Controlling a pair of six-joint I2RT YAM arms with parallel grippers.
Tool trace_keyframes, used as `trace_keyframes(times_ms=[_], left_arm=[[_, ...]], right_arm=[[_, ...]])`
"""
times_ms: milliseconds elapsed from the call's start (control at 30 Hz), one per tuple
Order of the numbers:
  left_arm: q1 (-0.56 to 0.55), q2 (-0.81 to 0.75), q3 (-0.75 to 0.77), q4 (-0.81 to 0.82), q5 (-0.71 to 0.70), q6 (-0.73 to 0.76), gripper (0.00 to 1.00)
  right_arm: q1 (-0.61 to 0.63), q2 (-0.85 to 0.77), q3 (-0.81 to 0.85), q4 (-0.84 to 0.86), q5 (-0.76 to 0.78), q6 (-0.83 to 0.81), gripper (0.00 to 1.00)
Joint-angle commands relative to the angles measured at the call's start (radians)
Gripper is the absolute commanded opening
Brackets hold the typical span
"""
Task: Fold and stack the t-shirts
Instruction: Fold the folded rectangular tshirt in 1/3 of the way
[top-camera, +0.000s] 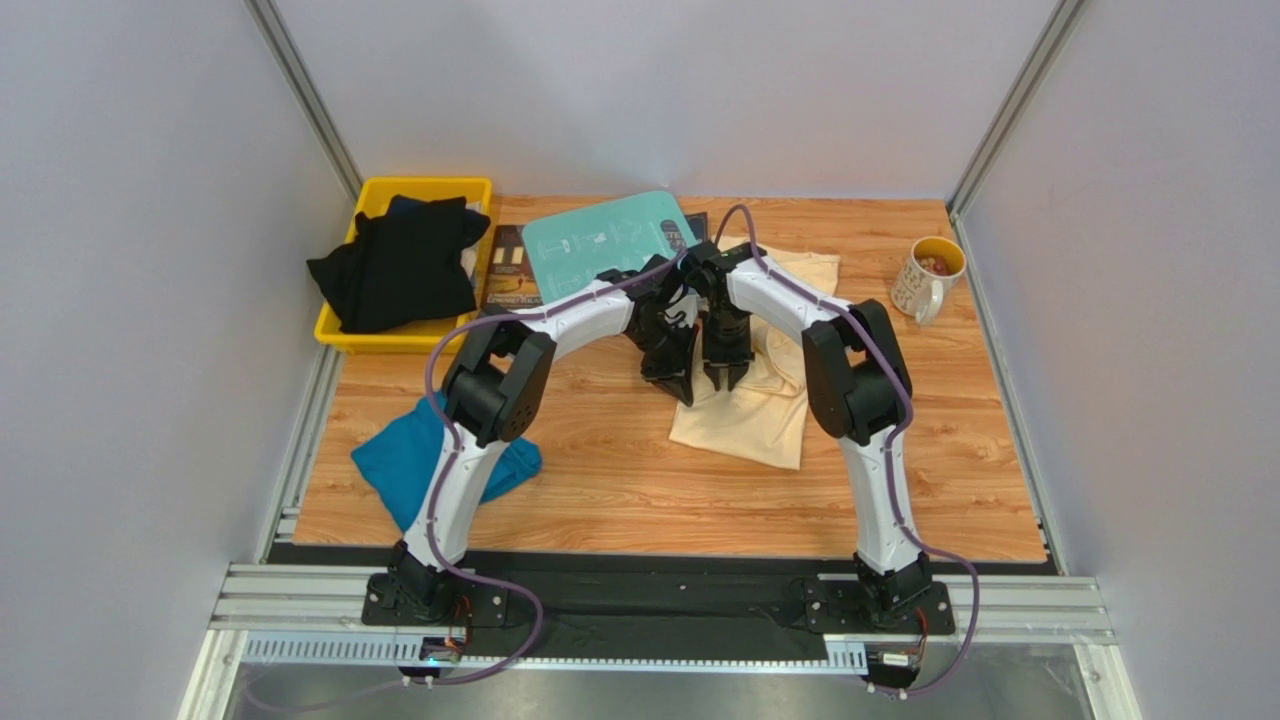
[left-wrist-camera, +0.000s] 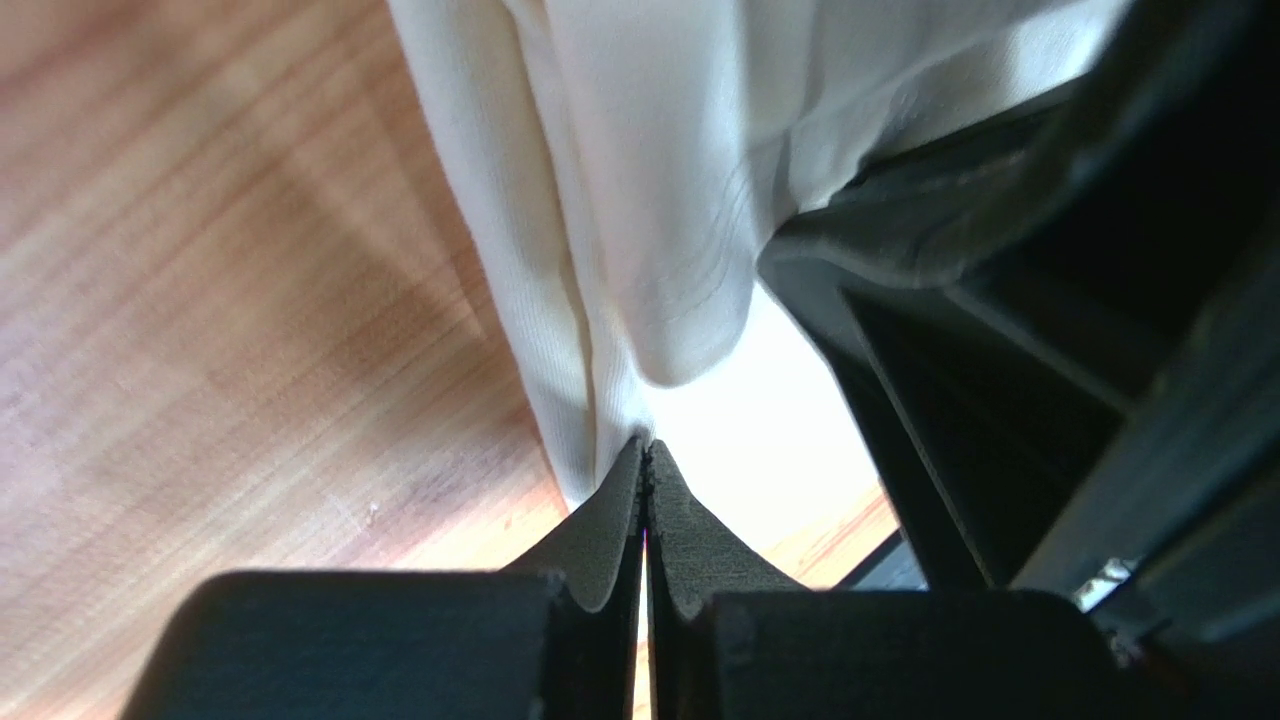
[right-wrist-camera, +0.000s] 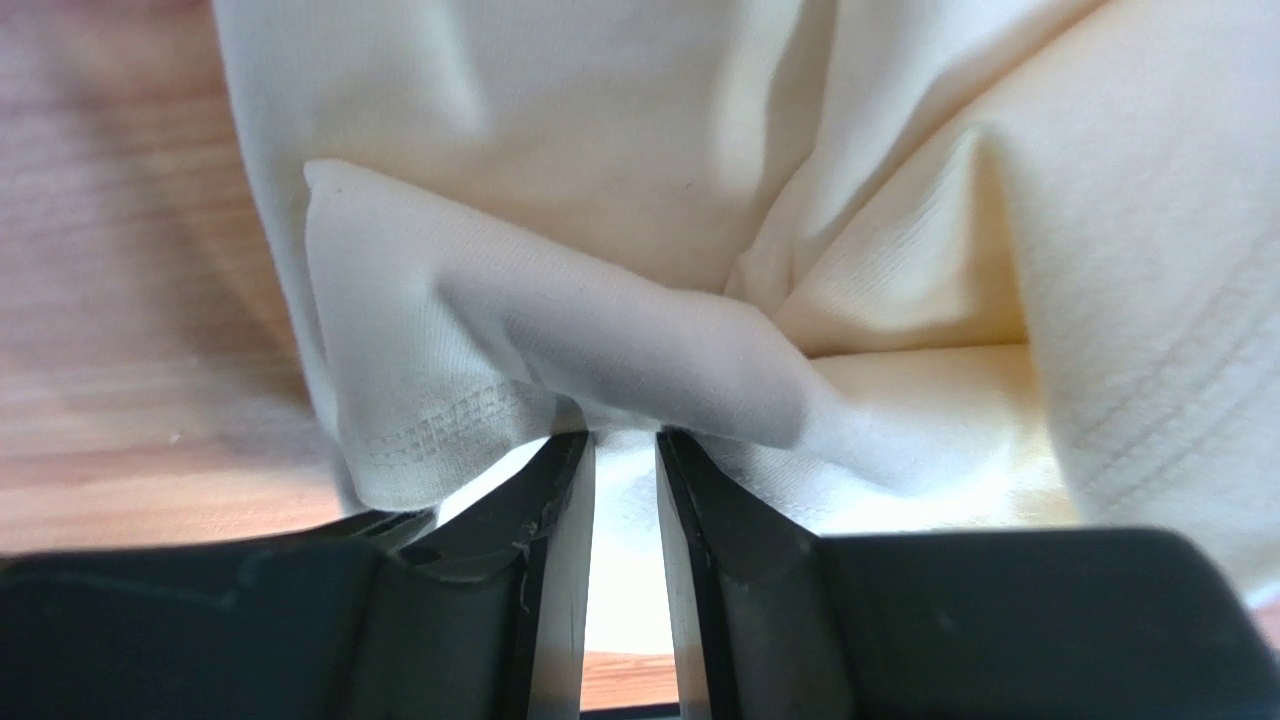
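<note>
Cream t-shirt (top-camera: 747, 428) long axis near-to-far; bunched centrally

Fingers (left-wrist-camera: 609, 525) of the left gripper (left-wrist-camera: 646, 458) meet, seemingly pinching an edge of the cream t-shirt (left-wrist-camera: 646, 180) above the table (left-wrist-camera: 211, 300).

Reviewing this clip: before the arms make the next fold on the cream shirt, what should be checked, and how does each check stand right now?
1. Left gripper shut on the edge of the cream t-shirt: ok.
2. Right gripper holding cloth: jaws slightly apart, a fold at the tips; cannot tell.
3. Cream t-shirt lying flat: not ok, bunched at both grippers.
4. Teal t-shirt apart from the cream one: ok.
5. Mug apart from the cloth: ok.
</note>
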Motion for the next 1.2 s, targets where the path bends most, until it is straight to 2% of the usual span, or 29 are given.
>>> trace_keyframes(times_ms=[0, 367, 733, 1000, 1167], left_arm=[[-0.014, -0.005, -0.042, -0.062, -0.076, 0.045, 0.00], [-0.014, -0.005, -0.046, -0.060, -0.075, 0.047, 0.00], [-0.014, 0.004, -0.043, -0.060, -0.067, 0.041, 0.00], [-0.014, 0.006, -0.038, -0.061, -0.067, 0.042, 0.00], [-0.014, 0.002, -0.018, -0.076, -0.075, 0.051, 0.00]], right_arm=[[-0.042, 0.060, 0.066, 0.054, 0.255, -0.034, 0.27], [-0.085, 0.106, 0.208, 0.021, 0.348, -0.090, 0.28], [-0.150, 0.163, 0.417, 0.011, 0.367, -0.126, 0.29], [-0.166, 0.177, 0.460, 0.035, 0.355, -0.136, 0.30], [-0.188, 0.086, 0.402, 0.053, 0.295, -0.137, 0.35]])
